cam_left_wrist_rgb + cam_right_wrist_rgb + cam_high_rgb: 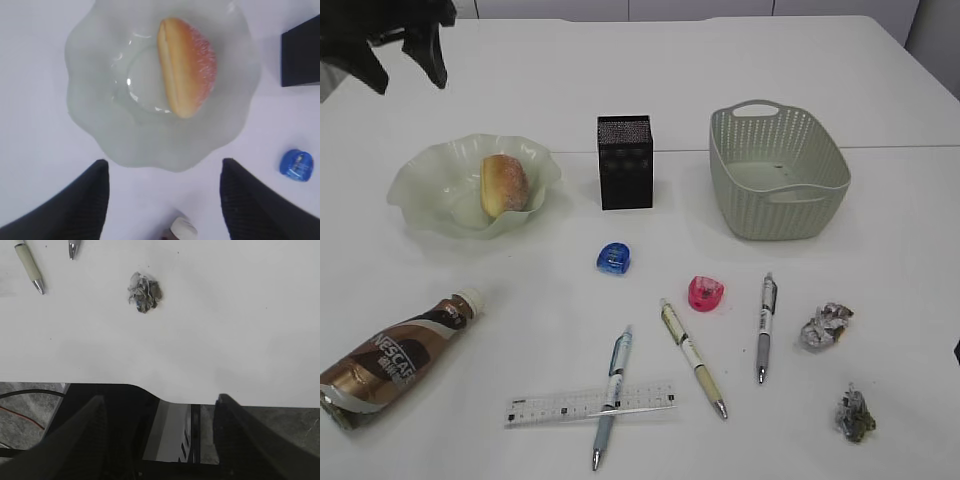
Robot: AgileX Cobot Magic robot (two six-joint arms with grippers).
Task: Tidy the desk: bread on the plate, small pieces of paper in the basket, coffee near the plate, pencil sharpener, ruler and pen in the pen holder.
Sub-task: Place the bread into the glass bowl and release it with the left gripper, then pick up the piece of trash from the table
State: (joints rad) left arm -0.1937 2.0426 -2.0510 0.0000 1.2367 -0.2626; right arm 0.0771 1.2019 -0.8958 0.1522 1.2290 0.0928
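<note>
Both hands are spread and empty, the left hand (162,200) above the plate (100,135), seemingly untouched.

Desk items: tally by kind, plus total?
Pens: 3
Sharpeners: 2, blue, pink
Paper wads: 2
Ruler: 1
Coffee bottle: 1
Bread: 1
Plate: 1
Pen holder: 1
Basket: 1
Total: 13

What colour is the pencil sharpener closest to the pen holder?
Blue. That pencil sharpener sits just in front of the black pen holder, clearest in the exterior view.
</note>
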